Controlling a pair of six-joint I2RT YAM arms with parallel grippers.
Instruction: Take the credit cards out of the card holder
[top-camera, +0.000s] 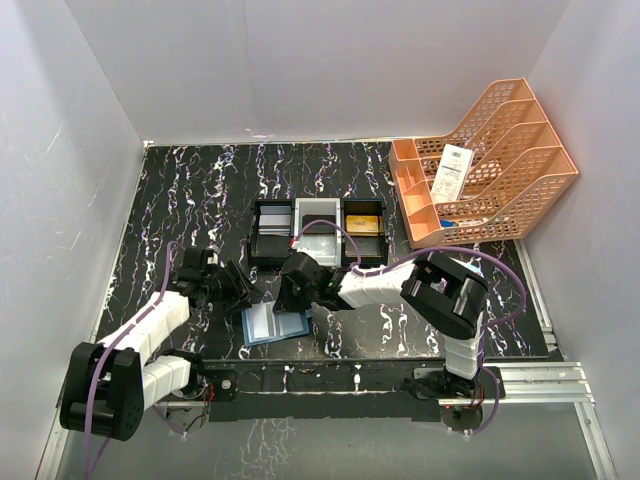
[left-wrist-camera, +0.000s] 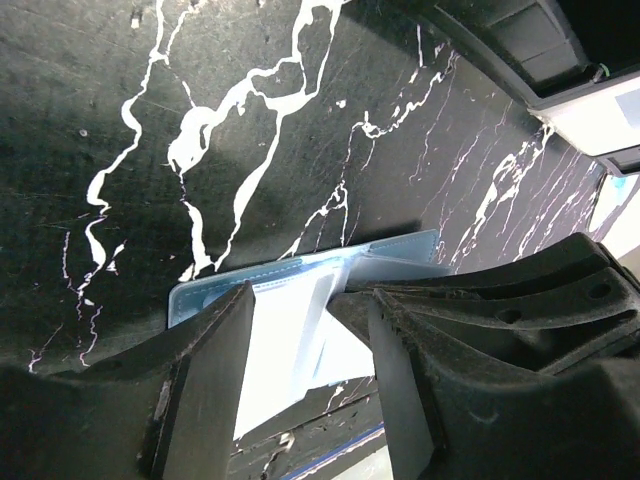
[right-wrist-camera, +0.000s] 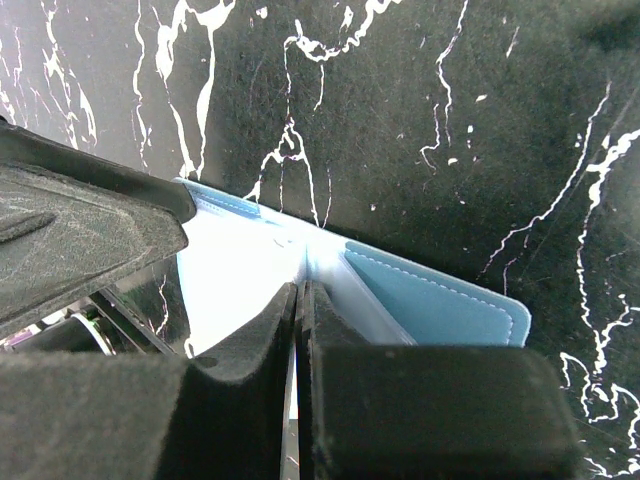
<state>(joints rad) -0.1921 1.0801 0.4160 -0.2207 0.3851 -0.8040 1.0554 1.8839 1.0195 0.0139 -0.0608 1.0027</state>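
Surface (top-camera: 200, 200): black, marbled with white veins, closed in by plain white walls (top-camera: 330, 60) at 9, 12 and 3 o'clock. At 2 o'clock you have an orange file rack (top-camera: 500, 150) with a white barcoded paper slip (top-camera: 452, 172) leaning in it. At centre, towards 12 o'clock, sits a three-compartment tray (top-camera: 271, 205), its outer bays black and its middle bay white. A greyish card (top-camera: 270, 226) lies in the 9 o'clock bay and a gold card (top-camera: 364, 224) in the 3 o'clock bay.

Card holder (top-camera: 275, 325): at 6 o'clock from the tray, near the front edge. It lies opened flat with the teal-blue panels spread and the pale clear pockets facing up. You cannot make out any card in the pockets from these views.

Arms: both reach in low from the near edge and meet over the holder. Your left end effector (top-camera: 243, 285) comes in at the holder's 10 o'clock. Its jaws stand apart, with the pale pocket showing in the gap between the fingers (left-wrist-camera: 215, 370). You cannot tell whether the pads press on it. Your right end effector (top-camera: 290, 297) is at the holder's 12 o'clock with the forearm folded back towards 3 o'clock. Its fingers (right-wrist-camera: 250, 350) are closed tight together at the holder's fold. Only a hairline slit shows between them, and you cannot tell whether anything thin is pinched there.
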